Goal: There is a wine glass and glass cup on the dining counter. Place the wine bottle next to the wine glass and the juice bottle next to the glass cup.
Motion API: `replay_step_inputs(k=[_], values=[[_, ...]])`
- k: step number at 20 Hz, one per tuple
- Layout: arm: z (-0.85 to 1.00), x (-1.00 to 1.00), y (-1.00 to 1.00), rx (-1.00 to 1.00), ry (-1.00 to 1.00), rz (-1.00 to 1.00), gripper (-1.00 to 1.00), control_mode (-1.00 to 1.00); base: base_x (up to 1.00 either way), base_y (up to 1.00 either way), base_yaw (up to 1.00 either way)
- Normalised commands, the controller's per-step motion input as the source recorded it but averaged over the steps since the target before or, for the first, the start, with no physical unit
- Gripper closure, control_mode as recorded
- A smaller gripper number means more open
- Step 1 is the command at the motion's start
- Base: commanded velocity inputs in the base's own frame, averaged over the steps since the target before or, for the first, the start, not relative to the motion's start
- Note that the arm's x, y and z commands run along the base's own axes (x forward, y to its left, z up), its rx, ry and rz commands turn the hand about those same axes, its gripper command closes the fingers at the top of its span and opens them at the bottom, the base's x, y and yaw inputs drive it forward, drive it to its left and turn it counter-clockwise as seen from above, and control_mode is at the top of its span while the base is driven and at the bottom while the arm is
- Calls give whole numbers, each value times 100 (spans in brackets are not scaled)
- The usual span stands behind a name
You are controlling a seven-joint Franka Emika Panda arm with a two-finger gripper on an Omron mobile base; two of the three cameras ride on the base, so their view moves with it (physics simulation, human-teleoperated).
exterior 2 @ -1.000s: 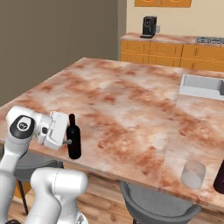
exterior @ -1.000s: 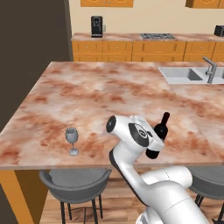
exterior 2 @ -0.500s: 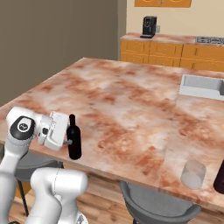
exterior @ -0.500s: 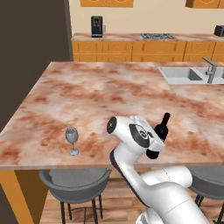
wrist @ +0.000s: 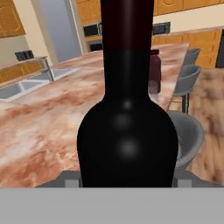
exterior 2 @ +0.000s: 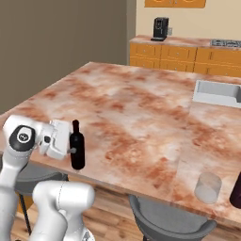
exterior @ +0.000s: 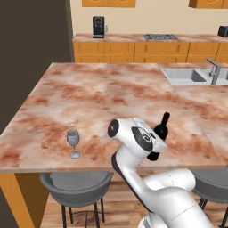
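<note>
The wine bottle (exterior 2: 77,146), slim and black, stands upright near the front edge of the dining counter (exterior 2: 141,108), its base at or just above the stone. My gripper (exterior 2: 72,150) is shut on its body from the left side. In the hand view the wine bottle (wrist: 127,131) looms close. The wine glass (exterior: 73,142) stands near the front edge, well left of the wine bottle (exterior: 161,128). Far to the right, the glass cup (exterior 2: 207,187) sits by the front edge, with the maroon juice bottle (exterior 2: 236,190) beside it at the frame's edge.
A steel sink (exterior: 187,75) with a faucet (exterior: 215,71) is set into the counter's far right. Grey stools (exterior: 75,187) stand under the front edge. Along the back wall are orange cabinets with a coffee machine (exterior: 98,26) and a cooktop (exterior: 159,37).
My gripper and the wine bottle have edged slightly left along the counter's front edge. Nothing else has moved.
</note>
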Motion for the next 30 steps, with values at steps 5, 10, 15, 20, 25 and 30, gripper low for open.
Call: replay_step_inputs(k=[5,10,15,20,25,30], values=[[6,1,28,-1,2,54,100,-100,0,0,0],[1,6,37,-2,5,56,100,-100,0,0,0],[-1,6,51,-6,0,36,100,-100,0,0,0],[-2,19,50,-6,-6,20,100,-100,0,0,0],[-1,9,49,-9,-25,15,100,-100,0,0,0],[-2,13,41,0,-23,2,100,-100,0,0,0]])
